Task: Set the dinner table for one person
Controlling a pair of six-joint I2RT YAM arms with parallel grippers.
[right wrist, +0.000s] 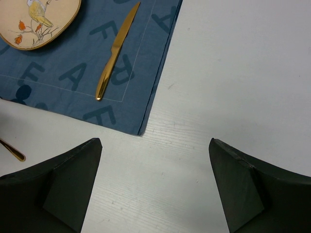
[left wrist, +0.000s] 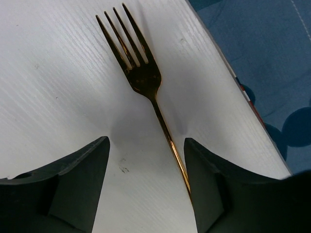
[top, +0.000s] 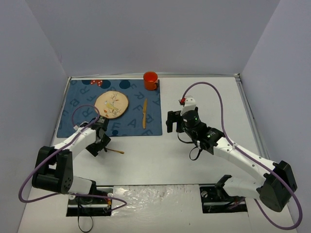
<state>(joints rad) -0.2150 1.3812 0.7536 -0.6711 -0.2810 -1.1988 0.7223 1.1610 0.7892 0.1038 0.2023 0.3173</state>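
Two arms working over one place setting, seen from overhead and from both wrists.

(a) dinner table (top: 194,160): spreading flat and white across the enclosure floor, faintly grained, thin metal rim running along its edges.

(b) placemat (top: 77,99): lying as a dark blue rectangular cloth printed with paler letters and dots, covering the 10 o'clock quarter of the tabletop.

(c) plate (top: 111,104): sitting on the cloth, roughly round, matt cream-tan, carrying a painted bird on a sprig.

(d) knife (top: 144,113): resting on the cloth at 3 o'clock of the plate, slim and polished gold, tip pointing to 12 o'clock.

(e) cup (top: 150,80): standing upright at the 1 o'clock corner of the cloth, glossy orange-red, cylindrical.

(f) fork (left wrist: 141,73): lying on bare tabletop at 6 o'clock of the cloth, just off its near edge. Polished gold with four tines, these pointing to 11 o'clock in the left wrist view, thin handle running towards 5 o'clock.

(g) left gripper (left wrist: 146,143): hovering low over the fork, dark matt wedge-shaped fingers standing apart, the handle passing between them close to the finger at 3 o'clock. Not clamping; contact with that finger too close to tell.

(h) right gripper (right wrist: 155,145): hanging over bare tabletop at 3 o'clock of the cloth, well apart from the knife, fingers spread wide, holding nothing.
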